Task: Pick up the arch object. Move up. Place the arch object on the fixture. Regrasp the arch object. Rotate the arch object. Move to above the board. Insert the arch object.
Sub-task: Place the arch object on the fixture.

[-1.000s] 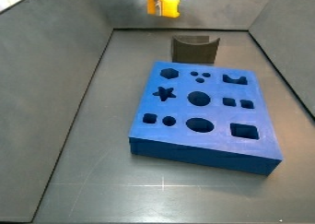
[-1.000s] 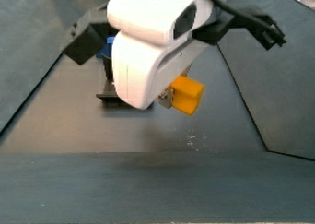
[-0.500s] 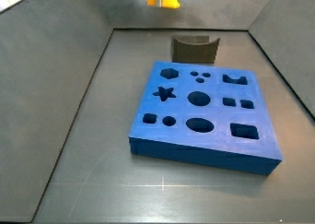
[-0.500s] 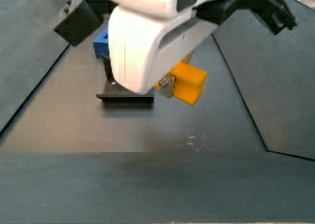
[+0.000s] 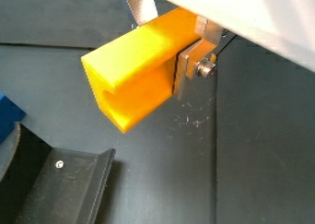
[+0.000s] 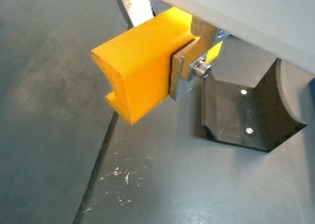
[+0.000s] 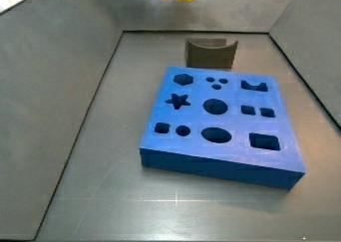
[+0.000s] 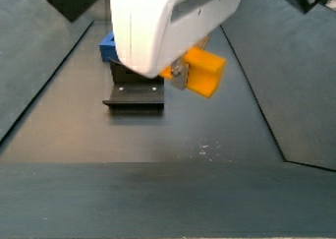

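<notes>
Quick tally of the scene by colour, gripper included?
Yellow-orange: 1, the arch object, held in the gripper, high above the floor
Blue: 1, the board
Dark grey-brown: 1, the fixture
White: 1, the gripper
Total: 4

Dark grey floor (image 7: 94,186), matte; paler sloped walls (image 7: 54,57) rise around it; small white scratches (image 8: 203,149) mark the floor.

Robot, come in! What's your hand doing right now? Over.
Hand high above the floor, shut on the arch object. Fixture empty below, board untouched. Nothing in the way. Over.
</notes>
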